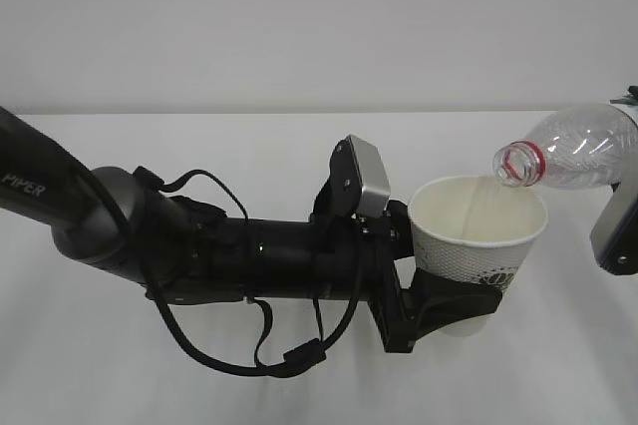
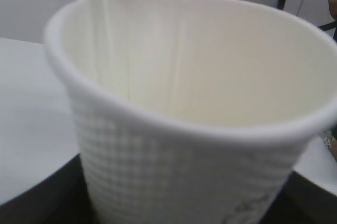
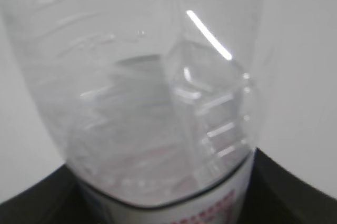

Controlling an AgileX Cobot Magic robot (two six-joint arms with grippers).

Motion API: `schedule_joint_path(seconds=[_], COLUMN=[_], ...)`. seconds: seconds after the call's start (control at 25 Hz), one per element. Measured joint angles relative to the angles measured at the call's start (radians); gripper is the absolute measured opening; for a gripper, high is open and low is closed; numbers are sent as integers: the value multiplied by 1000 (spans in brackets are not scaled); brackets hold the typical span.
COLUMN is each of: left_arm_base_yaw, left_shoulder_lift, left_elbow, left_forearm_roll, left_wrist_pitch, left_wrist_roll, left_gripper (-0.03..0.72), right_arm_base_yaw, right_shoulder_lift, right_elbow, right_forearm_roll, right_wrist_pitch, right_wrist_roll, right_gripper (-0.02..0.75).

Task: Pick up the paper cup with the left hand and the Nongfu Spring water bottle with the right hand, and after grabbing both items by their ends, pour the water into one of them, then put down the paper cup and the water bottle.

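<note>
Left hand (image 1: pixel 454 307): black gripper on the long arm lettered "PIPER", jaws closed around the lower end of the paper cup (image 1: pixel 477 235), holding it upright and clear of the white table (image 1: pixel 199 156). Gripping low leaves the rim and mouth unobstructed for pouring. Grey camera block (image 1: pixel 365 178) sits just behind the cup, above the wrist; loose cables (image 1: pixel 259 345) hang below the forearm. Paper cup: white, rolled rim, cream interior, dark print near the base; interior looks dry or nearly so, though a thin clear thread at the far rim in the left wrist view may be water, not certain. Right hand (image 1: pixel 620 230): only a grey block at the frame edge shows, beyond and above the cup; it grips the Nongfu Spring water bottle (image 1: pixel 568 151) by its base end, red-printed label against dark jaws in the right wrist view. Bottle: clear, uncapped, red neck ring, tipped mouth-down with the opening just over the cup's far rim, so liquid would fall inside. Stage judged: pour beginning; setting-down not yet done.
</note>
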Motion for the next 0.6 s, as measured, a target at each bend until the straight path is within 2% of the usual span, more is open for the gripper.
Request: schedule_joint_path(seconds=[0.6], left_arm_base_yaw=[0], left_shoulder_lift=[0], left_elbow=[0], left_forearm_roll=[0], left_wrist_pitch=[0], left_wrist_roll=[0], left_gripper=[538], right_arm_base_yaw=[0], right_shoulder_lift=[0], right_elbow=[0], right_forearm_roll=[0], right_wrist_pitch=[0], right_wrist_roll=[-8], right_gripper=[496])
